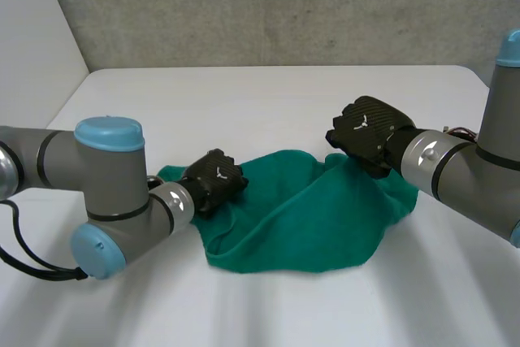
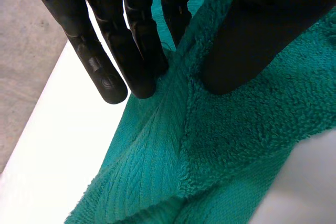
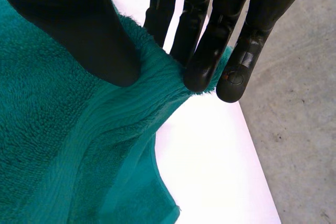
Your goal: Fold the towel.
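Note:
A green towel (image 1: 301,217) lies crumpled on the white table (image 1: 244,95), between my two hands. My left hand (image 1: 213,180) sits at the towel's left end. In the left wrist view this hand (image 2: 131,51) pinches a raised fold of the towel (image 2: 236,145) between its thumb and fingers, close to the edge. My right hand (image 1: 366,129) holds the towel's far right corner a little above the table. There the right hand (image 3: 79,19) has its thumb on the towel (image 3: 52,129) and the fingers (image 3: 205,61) behind the hem, so the cloth is pinched.
The table's back edge runs beyond my left hand, with a grey wall beyond it. Beyond my right hand the table's back edge (image 3: 257,156) meets the same grey wall (image 3: 299,129). A grey wall (image 1: 268,6) stands behind the table.

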Robot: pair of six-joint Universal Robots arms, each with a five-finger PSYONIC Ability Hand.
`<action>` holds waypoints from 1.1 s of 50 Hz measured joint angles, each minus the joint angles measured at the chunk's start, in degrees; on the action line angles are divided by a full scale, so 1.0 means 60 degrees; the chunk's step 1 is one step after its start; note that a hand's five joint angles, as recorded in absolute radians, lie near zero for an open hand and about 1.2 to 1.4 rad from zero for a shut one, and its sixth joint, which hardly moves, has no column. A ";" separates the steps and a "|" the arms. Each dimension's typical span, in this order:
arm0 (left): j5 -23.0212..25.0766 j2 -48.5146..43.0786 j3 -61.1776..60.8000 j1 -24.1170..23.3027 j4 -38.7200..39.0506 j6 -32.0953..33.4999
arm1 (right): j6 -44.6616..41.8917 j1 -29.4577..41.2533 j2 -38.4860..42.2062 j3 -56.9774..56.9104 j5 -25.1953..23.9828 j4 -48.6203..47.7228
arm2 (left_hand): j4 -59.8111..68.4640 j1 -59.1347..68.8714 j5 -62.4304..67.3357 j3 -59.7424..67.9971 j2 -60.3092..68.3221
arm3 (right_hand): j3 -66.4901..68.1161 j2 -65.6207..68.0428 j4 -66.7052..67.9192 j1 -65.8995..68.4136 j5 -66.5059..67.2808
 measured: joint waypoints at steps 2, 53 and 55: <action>-0.0085 0.0035 0.0009 0.0008 0.0009 0.0000 | -0.0009 -0.0044 0.0001 -0.0016 0.0019 0.0003 | 0.0031 0.0000 0.0000 0.0040 0.0034 | 0.0000 0.0000 0.0000 0.0000 -0.0001; -0.3269 0.3109 0.2236 0.1457 0.5273 -0.4004 | 0.3144 -0.0557 0.1260 -0.5890 0.3156 -0.3799 | 0.0316 0.0084 0.0001 0.0389 0.0401 | 0.0000 0.0154 0.0004 0.0001 0.0093; -0.3310 0.3247 0.1722 0.1455 0.5363 -0.4062 | 0.3150 -0.0569 0.0985 -0.5212 0.3032 -0.3933 | 0.0316 0.0085 0.0001 0.0404 0.0410 | 0.0000 0.0154 0.0010 0.0000 0.0094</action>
